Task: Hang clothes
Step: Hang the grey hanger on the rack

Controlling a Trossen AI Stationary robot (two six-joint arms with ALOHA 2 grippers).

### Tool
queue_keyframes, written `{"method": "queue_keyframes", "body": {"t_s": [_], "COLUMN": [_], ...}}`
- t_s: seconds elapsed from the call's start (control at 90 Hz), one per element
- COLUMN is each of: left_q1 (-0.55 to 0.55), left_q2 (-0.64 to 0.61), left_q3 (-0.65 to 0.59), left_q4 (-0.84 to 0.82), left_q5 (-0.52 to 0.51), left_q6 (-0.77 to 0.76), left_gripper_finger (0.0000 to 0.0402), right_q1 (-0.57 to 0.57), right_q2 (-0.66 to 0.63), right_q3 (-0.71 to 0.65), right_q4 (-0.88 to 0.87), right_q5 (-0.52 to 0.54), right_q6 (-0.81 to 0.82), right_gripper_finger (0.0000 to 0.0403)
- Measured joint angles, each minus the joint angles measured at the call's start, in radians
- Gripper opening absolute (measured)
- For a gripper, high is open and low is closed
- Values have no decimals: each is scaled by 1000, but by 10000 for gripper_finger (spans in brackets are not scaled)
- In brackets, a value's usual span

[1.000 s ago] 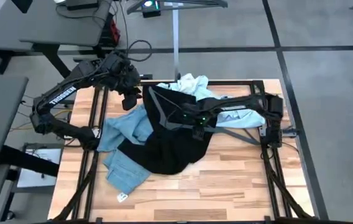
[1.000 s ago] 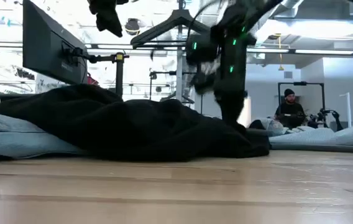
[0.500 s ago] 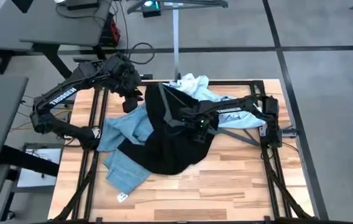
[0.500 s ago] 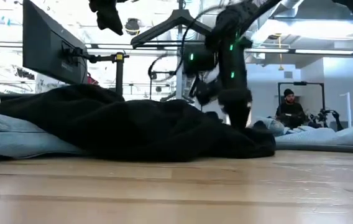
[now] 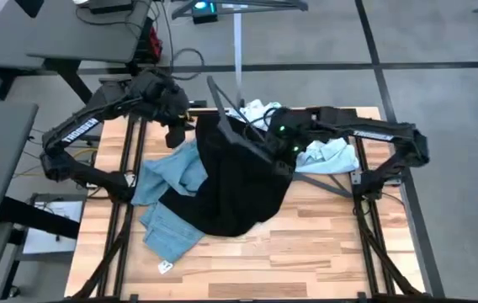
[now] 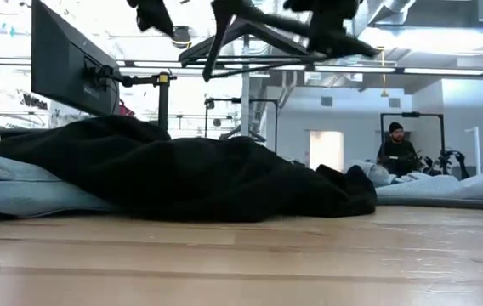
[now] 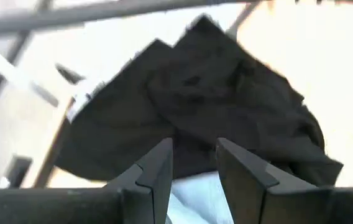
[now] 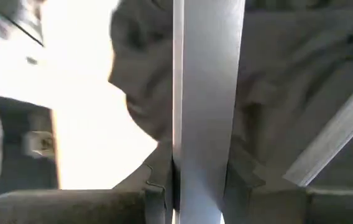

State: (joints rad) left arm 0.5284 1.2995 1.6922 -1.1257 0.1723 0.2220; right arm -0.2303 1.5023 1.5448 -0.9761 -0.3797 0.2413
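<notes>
Right gripper point(image 5: 266, 150) clamped on a thin, angular dark hanger point(image 5: 232, 126) above the crumpled black t-shirt point(image 5: 237, 189); left gripper point(image 5: 174, 133), fingers slightly apart, hovers beside it; soft denim jeans point(image 5: 167, 181) alongside.

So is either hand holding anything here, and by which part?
The right hand grips the clothes hanger by one of its bars. The left hand is open, holding nothing.
</notes>
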Motion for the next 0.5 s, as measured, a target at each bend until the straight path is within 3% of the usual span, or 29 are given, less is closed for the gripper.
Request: {"method": "queue_keyframes", "body": {"t_s": [0.256,0.422,0.5], "left_q1": [-20,-19,-23], "left_q2": [-2,0,10], "left_q3": [161,165,165], "left_q4": [4,-40,-65], "left_q5": [-39,-37,10], "left_q6": [153,187,193], "left_gripper_finger": [107,107,107], "right_q1": [-57,-51,-38], "right_q2": [-34,-25,-22], "right_q3": [0,0,0], "right_q4": [105,116,130], "right_q5": [-431,-515,-546], "right_q6": [69,69,69], "right_gripper_finger": [67,67,67]}}
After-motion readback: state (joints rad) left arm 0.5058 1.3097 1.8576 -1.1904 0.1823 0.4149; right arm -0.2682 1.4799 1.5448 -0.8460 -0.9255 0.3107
